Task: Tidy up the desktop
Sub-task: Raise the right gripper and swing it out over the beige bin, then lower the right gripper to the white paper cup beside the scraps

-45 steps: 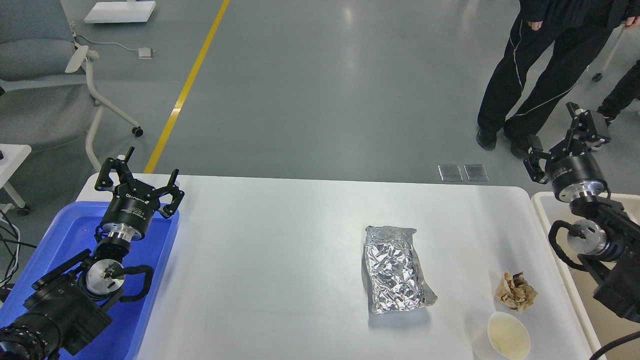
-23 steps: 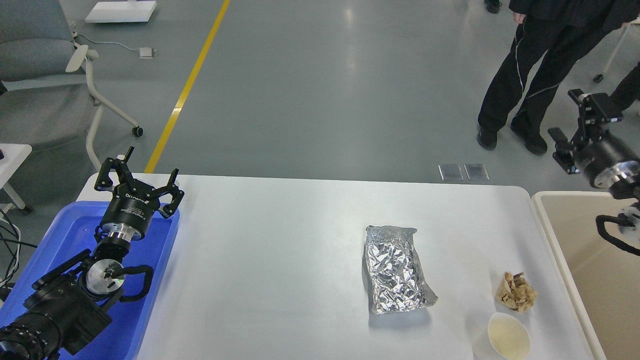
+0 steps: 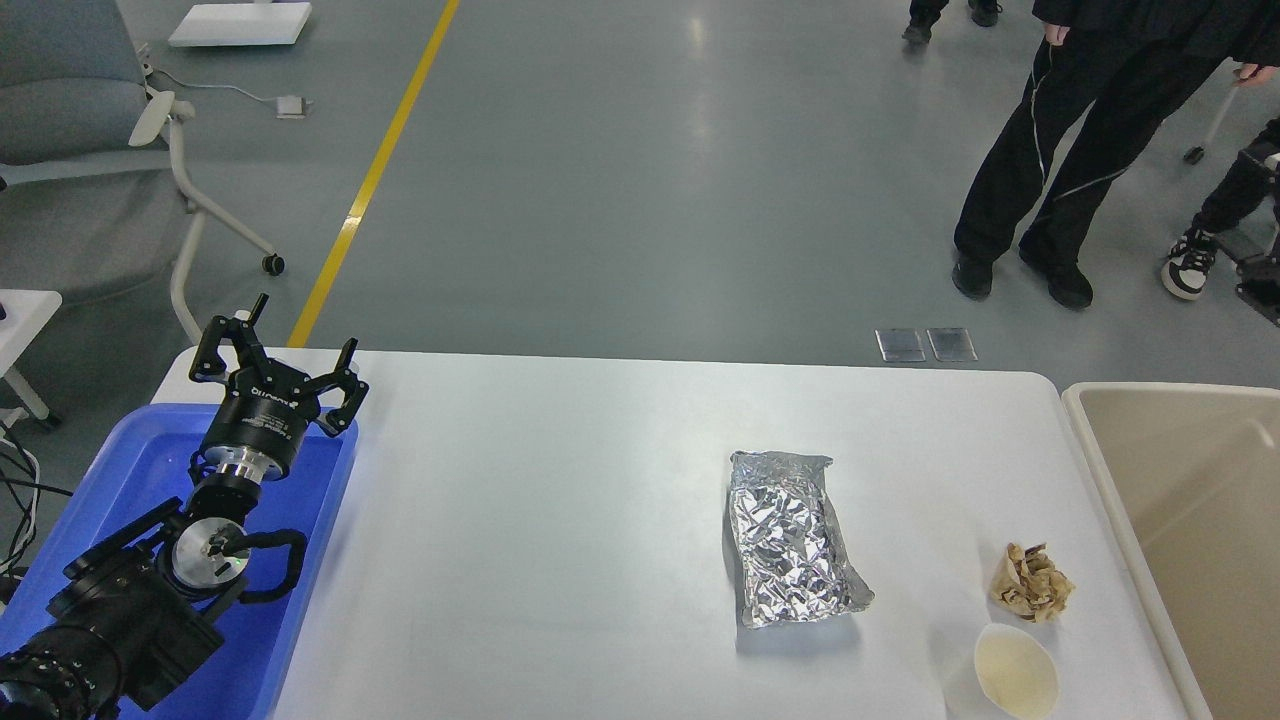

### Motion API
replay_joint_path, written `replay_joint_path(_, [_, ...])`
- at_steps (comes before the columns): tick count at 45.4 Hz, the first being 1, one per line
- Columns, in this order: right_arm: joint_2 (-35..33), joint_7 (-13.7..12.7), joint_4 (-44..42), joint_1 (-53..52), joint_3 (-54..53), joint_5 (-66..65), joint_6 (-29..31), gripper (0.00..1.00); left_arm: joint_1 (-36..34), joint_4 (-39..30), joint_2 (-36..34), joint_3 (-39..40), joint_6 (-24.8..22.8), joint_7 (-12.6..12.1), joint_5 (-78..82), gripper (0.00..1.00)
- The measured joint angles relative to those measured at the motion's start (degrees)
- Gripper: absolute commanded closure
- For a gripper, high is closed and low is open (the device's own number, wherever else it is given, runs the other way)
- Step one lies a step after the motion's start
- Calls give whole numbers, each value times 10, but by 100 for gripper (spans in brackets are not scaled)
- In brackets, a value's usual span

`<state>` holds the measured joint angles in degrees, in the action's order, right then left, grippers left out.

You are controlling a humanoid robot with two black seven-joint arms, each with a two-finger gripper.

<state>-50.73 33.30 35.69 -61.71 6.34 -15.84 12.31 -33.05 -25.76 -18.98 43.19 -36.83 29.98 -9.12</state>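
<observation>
The white desktop (image 3: 560, 500) holds a crumpled silver foil packet (image 3: 795, 540) right of centre. A crumpled brown paper wad (image 3: 1032, 583) and a small white paper cup (image 3: 1017, 672) lie near the front right corner. My left gripper (image 3: 278, 352) is open and empty, raised over the far right corner of the blue tray (image 3: 140, 470), far left of the foil packet. My right arm is out of view, but part of its gripper shows at the right edge.
A beige bin (image 3: 1190, 500) stands against the table's right end. People in dark trousers (image 3: 1060, 170) stand on the floor beyond the far right corner. A grey office chair (image 3: 90, 150) is at the far left.
My right arm rose from over the beige bin, swung to the right and almost left the view. The left arm and the things on the table have not moved. The people shifted a little.
</observation>
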Motion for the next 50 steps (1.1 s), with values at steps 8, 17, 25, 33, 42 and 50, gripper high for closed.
replay_joint_path(8, [-30, 0, 27, -54, 86, -91, 27, 0, 0, 0, 0, 0, 0, 0, 0, 0])
replay_joint_path(17, [-73, 0, 107, -116, 138, -228, 49, 0, 0, 0, 0, 0, 0, 0, 0, 0])
replay_joint_path(25, [-110, 0, 213, -155, 157, -364, 57, 0, 0, 0, 0, 0, 0, 0, 0, 0])
replay_joint_path(33, [-129, -1, 299, -173, 166, -479, 61, 0, 0, 0, 0, 0, 0, 0, 0, 0])
replay_joint_path(42, [-131, -1, 350, -182, 190, -561, 62, 0, 0, 0, 0, 0, 0, 0, 0, 0])
replay_joint_path(50, [-125, 0, 373, -173, 208, -608, 60, 0, 0, 0, 0, 0, 0, 0, 0, 0])
